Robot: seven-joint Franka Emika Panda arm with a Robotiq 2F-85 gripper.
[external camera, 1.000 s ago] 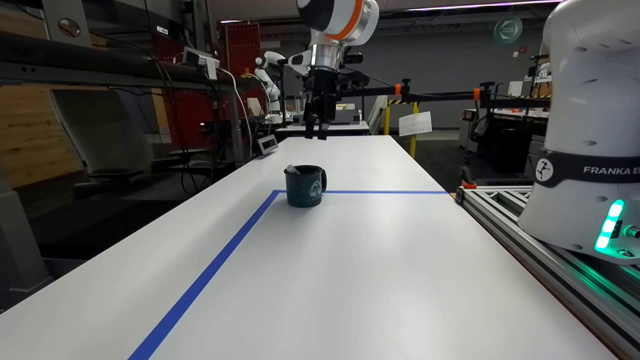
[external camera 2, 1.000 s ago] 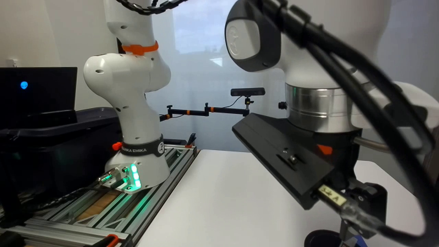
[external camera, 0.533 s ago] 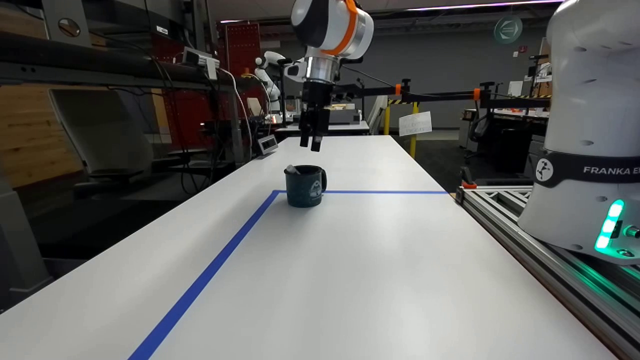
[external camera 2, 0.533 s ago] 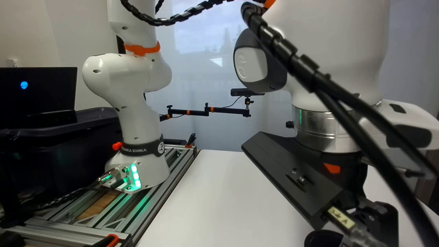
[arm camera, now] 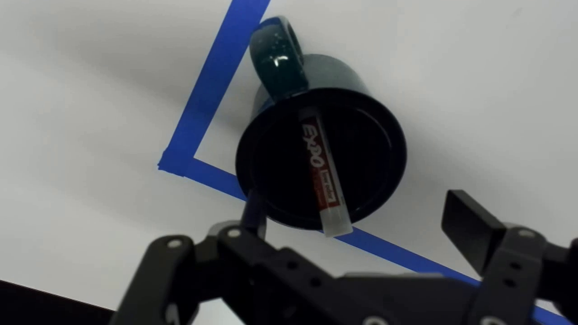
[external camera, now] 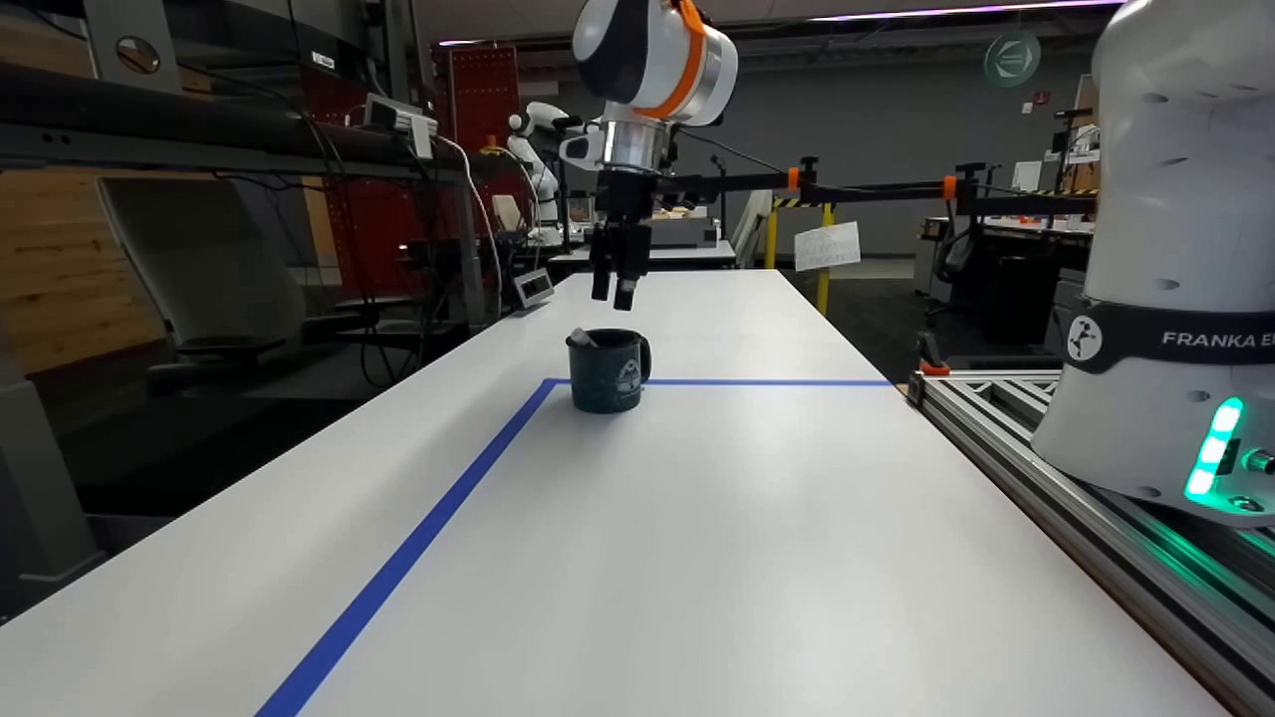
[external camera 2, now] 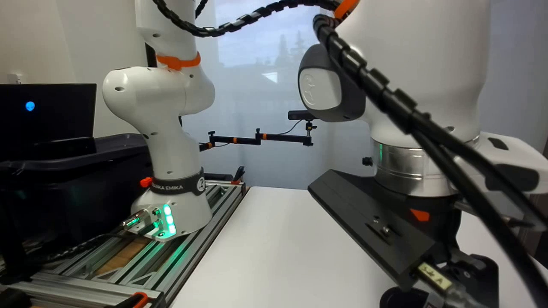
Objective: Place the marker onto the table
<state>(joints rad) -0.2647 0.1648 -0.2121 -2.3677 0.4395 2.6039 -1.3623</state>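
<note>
The marker, whitish with a red EXPO label, leans inside the dark blue-green mug; one end sticks out over the rim. In an exterior view only its pale end shows above the mug. The mug stands upright on the white table. My gripper is open and empty, its fingers wide apart either side of the marker's outer end in the wrist view. In an exterior view the gripper hangs above the mug with a gap. Its fingertips are out of frame in an exterior view with the mug's rim.
Blue tape runs along the table and crosses beside the mug. The white robot base stands on a metal-railed bench along the table's edge. A small grey device sits at the table's opposite edge, farther back.
My gripper has come down toward the mug and shifted slightly left in an exterior view, slowing over the last half second. The mug and marker have not moved.
</note>
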